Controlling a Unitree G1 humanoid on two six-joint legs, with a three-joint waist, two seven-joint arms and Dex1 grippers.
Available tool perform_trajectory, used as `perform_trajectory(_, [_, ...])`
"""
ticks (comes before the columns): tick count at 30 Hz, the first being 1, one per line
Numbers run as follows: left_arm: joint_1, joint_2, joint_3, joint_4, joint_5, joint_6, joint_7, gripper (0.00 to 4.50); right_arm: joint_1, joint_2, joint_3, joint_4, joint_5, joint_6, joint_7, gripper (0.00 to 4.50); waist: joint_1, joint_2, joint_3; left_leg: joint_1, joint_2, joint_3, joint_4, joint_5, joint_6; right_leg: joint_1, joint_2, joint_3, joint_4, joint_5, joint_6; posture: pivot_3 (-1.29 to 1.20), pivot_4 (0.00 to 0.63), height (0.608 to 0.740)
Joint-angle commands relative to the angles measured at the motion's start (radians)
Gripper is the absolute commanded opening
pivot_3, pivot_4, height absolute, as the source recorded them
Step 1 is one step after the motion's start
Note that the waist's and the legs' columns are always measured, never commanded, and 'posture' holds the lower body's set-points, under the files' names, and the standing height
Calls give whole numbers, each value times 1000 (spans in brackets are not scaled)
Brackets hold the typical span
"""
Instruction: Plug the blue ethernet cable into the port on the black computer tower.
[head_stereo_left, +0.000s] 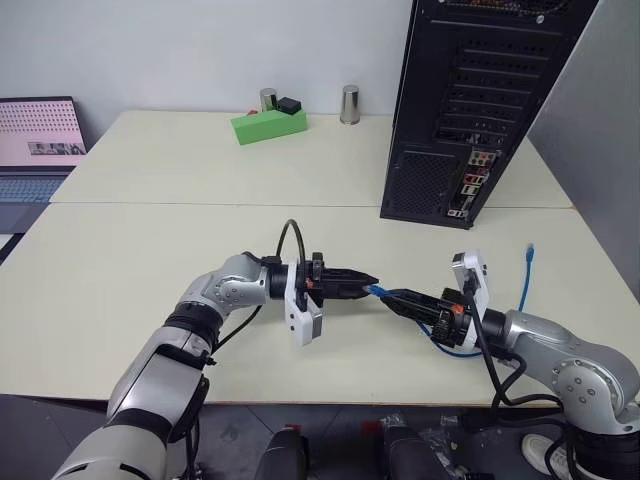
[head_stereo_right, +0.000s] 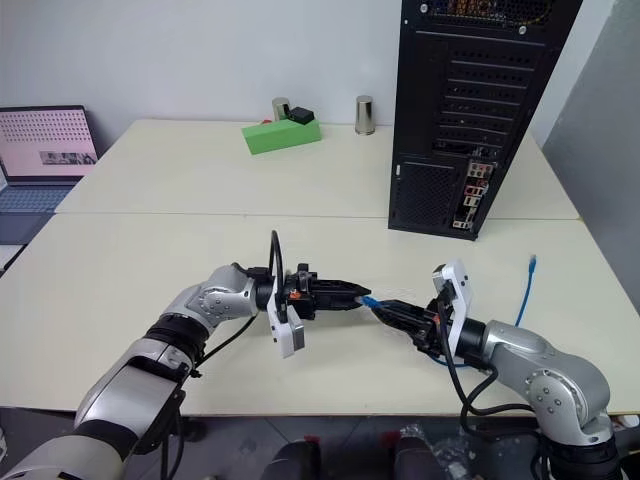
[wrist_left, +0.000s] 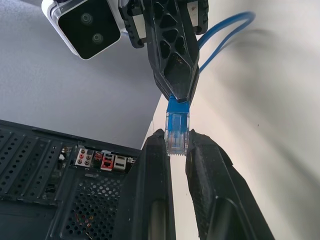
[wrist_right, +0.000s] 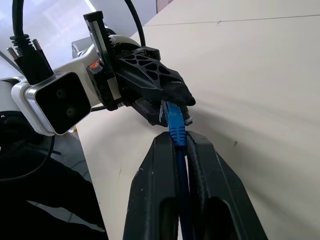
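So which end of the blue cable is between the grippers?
The plug clamped by both the left gripper and right gripper; the other end lies free on the table, by the tower.

Head stereo pair looking forward and down over table (head_stereo_left: 150, 250), tower (head_stereo_left: 470, 90) far right. Wrist views close in, facing each other along own fingers; both share cable plug (wrist_left: 176, 131) between left gripper (head_stereo_left: 368, 283) and right gripper (head_stereo_left: 392, 297).

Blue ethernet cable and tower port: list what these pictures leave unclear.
- The port: too small in the eye views to pick out on the black computer tower.
- Blue ethernet cable: its middle is hidden behind the right gripper and arm.
- Plug: its tip sits between the left gripper fingers, which hide its latch side.
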Motion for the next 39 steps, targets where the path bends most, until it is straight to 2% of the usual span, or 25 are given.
perform_trajectory(1, [-14,6,-11,-36,-2,0,30,272,-4,4,-13,-13,47,-5,-1,0,0,0,0,0,0,0,0,0,0,0,0,0,0,0,0,0,150,740])
perform_trajectory(8, [2,13,-25,-48,-18,30,39,272,-6,4,-16,-5,88,2,-7,0,0,0,0,0,0,0,0,0,0,0,0,0,0,0,0,0,150,740])
perform_trajectory(10, [5,20,-41,-50,-46,50,26,972,-6,-2,-16,-5,91,2,-4,0,0,0,0,0,0,0,0,0,0,0,0,0,0,0,0,0,150,740])
perform_trajectory(15, [41,49,-103,-99,-246,201,-103,1929,3,-29,-22,-8,72,-21,-4,0,-1,0,0,0,0,0,0,0,0,0,0,0,0,0,0,0,150,740])
perform_trajectory(17, [82,58,-103,-158,-354,327,-179,2259,22,-29,-33,-31,41,-46,-39,0,-2,0,0,0,0,0,0,0,0,0,0,0,0,0,0,0,150,740])
perform_trajectory(20, [136,46,-43,-264,-524,622,-254,2846,56,-3,-53,-79,-46,-107,-147,0,-1,0,0,0,0,0,0,0,0,0,0,0,0,0,0,0,150,740])
perform_trajectory(24, [169,8,19,-409,-586,927,-217,3569,111,21,-71,-125,-180,-178,-279,0,0,0,0,-1,0,-1,0,0,0,0,0,0,1,0,0,0,150,740])
perform_trajectory(26, [172,-27,48,-486,-590,1090,-157,3939,110,69,-77,-147,-244,-197,-392,0,0,0,0,-1,0,-1,0,0,0,0,0,0,0,0,0,0,150,740])
perform_trajectory(30, [181,-100,67,-629,-598,1376,-97,3939,50,166,-58,-155,-373,-194,-594,0,-1,0,0,-1,0,-1,0,0,0,0,0,0,0,0,0,0,150,740])
perform_trajectory(34, [148,-206,84,-689,-616,1611,-3,3939,-71,278,-19,-106,-501,-174,-779,0,-10,1,-1,0,1,-1,0,0,0,-1,1,0,1,0,0,0,150,740])
perform_trajectory(39, [121,-315,93,-691,-565,1696,99,3939,-185,367,-20,-13,-586,-190,-868,0,-2,1,-1,-1,0,-1,0,0,0,-1,0,0,0,0,0,0,150,740])
